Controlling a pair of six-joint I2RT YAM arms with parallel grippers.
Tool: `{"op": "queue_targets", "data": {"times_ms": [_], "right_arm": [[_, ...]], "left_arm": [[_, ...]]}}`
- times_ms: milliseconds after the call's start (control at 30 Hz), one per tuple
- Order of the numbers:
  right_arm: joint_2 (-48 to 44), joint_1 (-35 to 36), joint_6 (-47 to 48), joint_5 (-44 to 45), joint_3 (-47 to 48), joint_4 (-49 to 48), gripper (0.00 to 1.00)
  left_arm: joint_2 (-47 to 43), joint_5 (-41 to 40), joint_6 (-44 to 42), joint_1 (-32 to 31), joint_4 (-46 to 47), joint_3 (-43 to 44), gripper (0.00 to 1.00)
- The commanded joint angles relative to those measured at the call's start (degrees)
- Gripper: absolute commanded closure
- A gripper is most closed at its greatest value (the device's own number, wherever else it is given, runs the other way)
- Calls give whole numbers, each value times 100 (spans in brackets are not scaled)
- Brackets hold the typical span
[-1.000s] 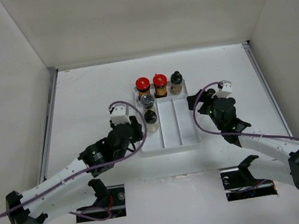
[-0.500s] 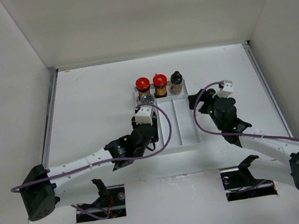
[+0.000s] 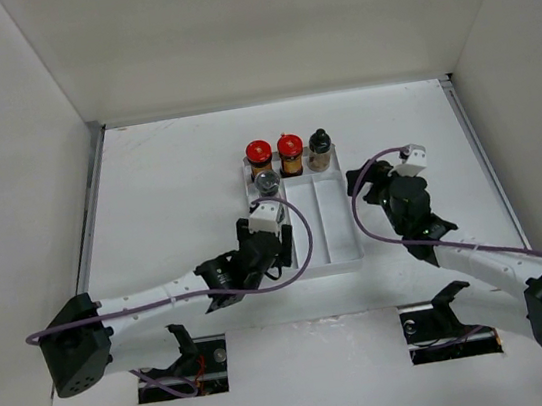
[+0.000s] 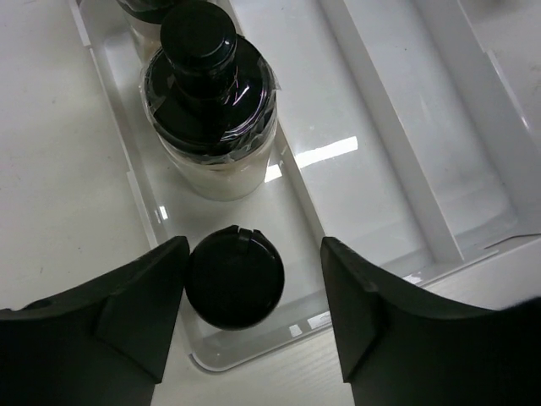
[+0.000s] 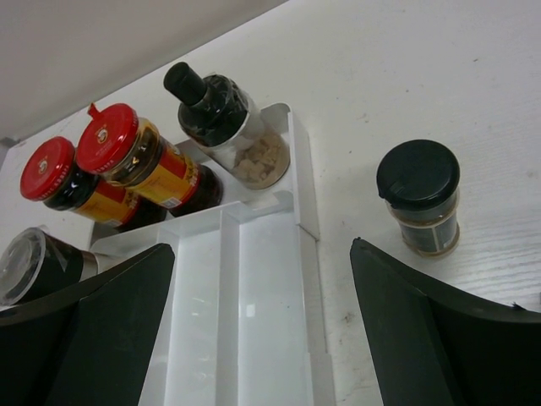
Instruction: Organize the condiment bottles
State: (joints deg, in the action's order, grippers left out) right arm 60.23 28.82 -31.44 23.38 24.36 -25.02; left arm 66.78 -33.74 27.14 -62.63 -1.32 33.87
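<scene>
Two red-capped amber jars (image 3: 260,157) (image 3: 290,152) and a black-capped bottle (image 3: 319,149) stand along the far end of the white divided tray (image 3: 342,243). A silver-topped shaker (image 3: 267,181) stands in front of them in the left compartment. My left gripper (image 3: 269,247) hangs over that compartment's near end. In the left wrist view it (image 4: 254,271) is open around a small black-capped jar (image 4: 234,277) close against the left finger, with a black-capped pale bottle (image 4: 207,93) just beyond. My right gripper (image 5: 262,254) is open and empty over the tray's right side. A black-capped jar (image 5: 418,194) stands on the table beside the tray.
White walls enclose the table on the left, back and right. The tray's middle and right lanes (image 5: 270,313) hold nothing at their near ends. Purple cables loop from both wrists. Two cut-outs sit in the table's near edge by the arm bases.
My left arm has swung right, from beside the tray to over the near end of its left compartment. My right arm has barely moved.
</scene>
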Motion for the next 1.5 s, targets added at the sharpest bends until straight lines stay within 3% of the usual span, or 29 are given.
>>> {"op": "queue_targets", "data": {"times_ms": [0, 200, 400, 500, 600, 733, 867, 1133, 1467], "right_arm": [[-186, -100, 77, 115, 121, -101, 9], [-318, -328, 112, 158, 323, 268, 18], [-257, -697, 129, 167, 789, 901, 53], [-161, -899, 235, 237, 1105, 1357, 61], [-64, -1049, 357, 474, 1316, 1771, 56], [225, -1225, 630, 686, 1589, 2254, 28], [621, -1287, 841, 668, 1879, 2589, 18], [1333, -1217, 912, 580, 2275, 2712, 23], [1878, -1155, 885, 431, 2424, 2528, 32]], "left_arm": [[-235, 60, -77, 45, 448, -134, 33], [-666, 60, -164, 45, 519, -275, 16], [-1298, 60, -428, 176, 764, -336, 4], [-1702, 25, -428, 273, 1098, -512, 3], [-2308, -63, -367, 449, 1694, -889, 3], [-3109, -527, 1, 809, 2355, -1592, 4], [-3338, -775, 458, 1388, 2470, -2050, 6], [-2873, -195, 1249, 2321, 3067, -2762, 6], [-3058, -28, 1391, 2480, 3006, -2921, 6]]}}
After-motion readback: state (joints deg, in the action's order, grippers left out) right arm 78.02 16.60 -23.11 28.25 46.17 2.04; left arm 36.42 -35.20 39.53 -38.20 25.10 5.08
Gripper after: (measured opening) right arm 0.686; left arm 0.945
